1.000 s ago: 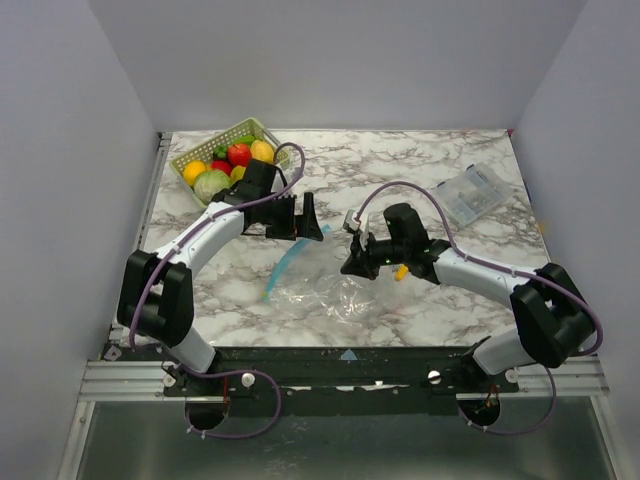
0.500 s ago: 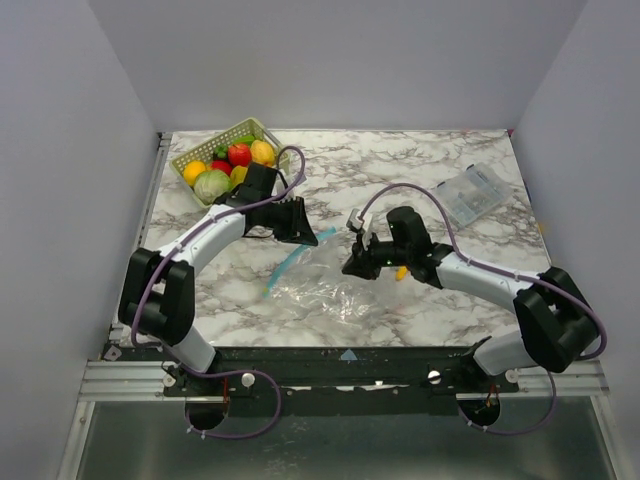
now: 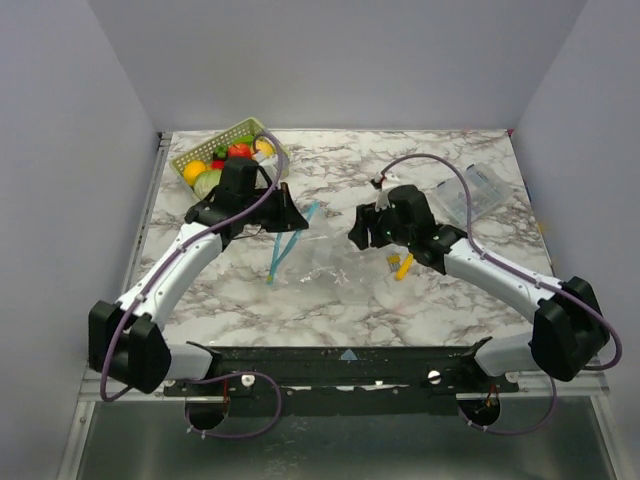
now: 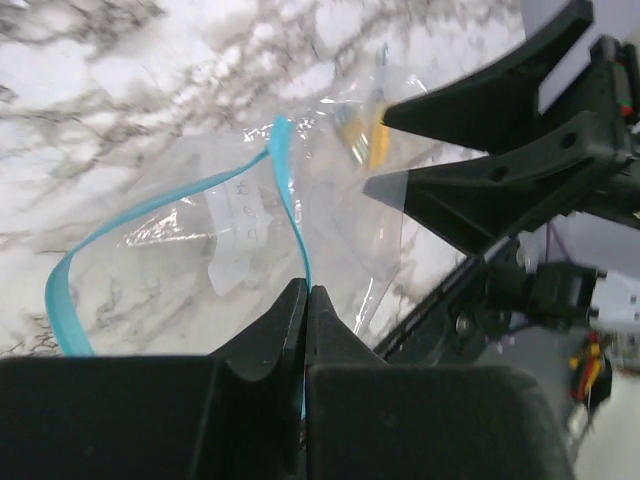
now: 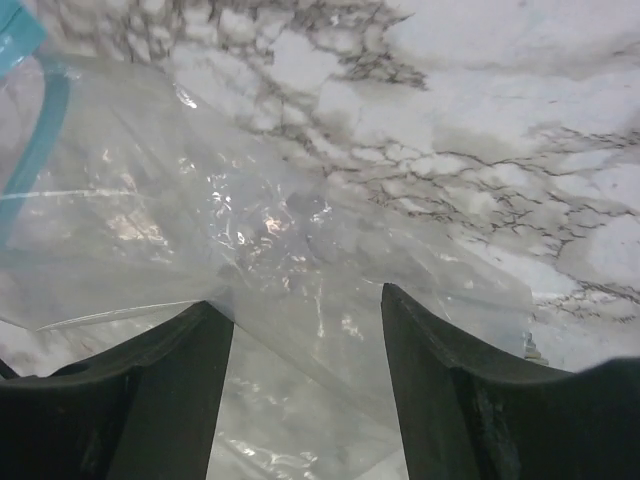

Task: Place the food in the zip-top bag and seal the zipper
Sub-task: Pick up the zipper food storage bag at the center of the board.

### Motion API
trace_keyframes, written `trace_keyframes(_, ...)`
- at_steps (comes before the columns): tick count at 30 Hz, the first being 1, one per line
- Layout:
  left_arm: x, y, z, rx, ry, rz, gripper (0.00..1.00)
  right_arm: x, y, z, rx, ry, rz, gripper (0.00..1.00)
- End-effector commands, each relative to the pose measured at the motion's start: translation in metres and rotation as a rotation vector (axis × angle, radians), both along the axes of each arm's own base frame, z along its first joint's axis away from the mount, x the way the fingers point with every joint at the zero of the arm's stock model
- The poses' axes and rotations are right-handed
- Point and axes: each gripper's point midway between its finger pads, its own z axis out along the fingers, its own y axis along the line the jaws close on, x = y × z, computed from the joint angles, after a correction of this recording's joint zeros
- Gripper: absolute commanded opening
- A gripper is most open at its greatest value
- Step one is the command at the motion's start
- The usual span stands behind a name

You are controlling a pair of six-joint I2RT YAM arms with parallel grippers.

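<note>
The zip-top bag (image 3: 335, 268) lies crumpled on the marble between the arms. My left gripper (image 3: 292, 222) is shut on its light-blue zipper (image 3: 282, 250), which it holds up off the table. In the left wrist view the zipper (image 4: 285, 190) runs straight into the closed left gripper (image 4: 306, 292), with the clear zip-top bag (image 4: 235, 235) hanging below. My right gripper (image 3: 358, 236) stands open; its wrist view shows the right gripper (image 5: 305, 312) just over the zip-top bag (image 5: 260, 220), gripping nothing. The food (image 3: 240, 151) sits in the green basket (image 3: 225, 135), partly hidden by my left arm.
A thin yellow stick (image 3: 400, 265) lies on the marble beside the right arm. A clear plastic box (image 3: 478, 190) rests at the back right. The grey side walls close in the table on both sides.
My left gripper has shut on the zipper and lifted it toward the back of the table. My right gripper has opened, let the bag go and drawn back.
</note>
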Motion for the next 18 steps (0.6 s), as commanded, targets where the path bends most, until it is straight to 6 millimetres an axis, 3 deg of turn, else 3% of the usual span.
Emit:
trace_keyframes(1, 0.017, 0.04, 0.013, 0.063, -0.035, 0.344, 0.0, 0.01, -0.019, 0.04, 0.089, 0.064, -0.304, 0.64)
trace_keyframes(5, 0.015, 0.053, 0.019, 0.015, 0.041, 0.525, 0.0, -0.001, 0.001, 0.06, 0.104, 0.024, -0.343, 0.66)
trace_keyframes(11, 0.007, 0.039, 0.031, -0.131, 0.158, 0.557, 0.0, -0.017, 0.017, 0.084, 0.04, -0.037, -0.447, 0.7)
trace_keyframes(14, 0.006, 0.031, 0.039, -0.18, 0.158, 0.524, 0.0, -0.016, 0.006, 0.093, 0.04, -0.094, -0.501, 0.9)
trace_keyframes(16, 0.005, 0.038, 0.035, -0.142, 0.167, 0.559, 0.0, -0.018, 0.003, 0.104, 0.049, -0.13, -0.478, 0.91)
trace_keyframes(18, 0.006, 0.043, 0.035, -0.141, 0.156, 0.593, 0.0, -0.026, 0.017, 0.114, 0.111, -0.129, -0.425, 0.92)
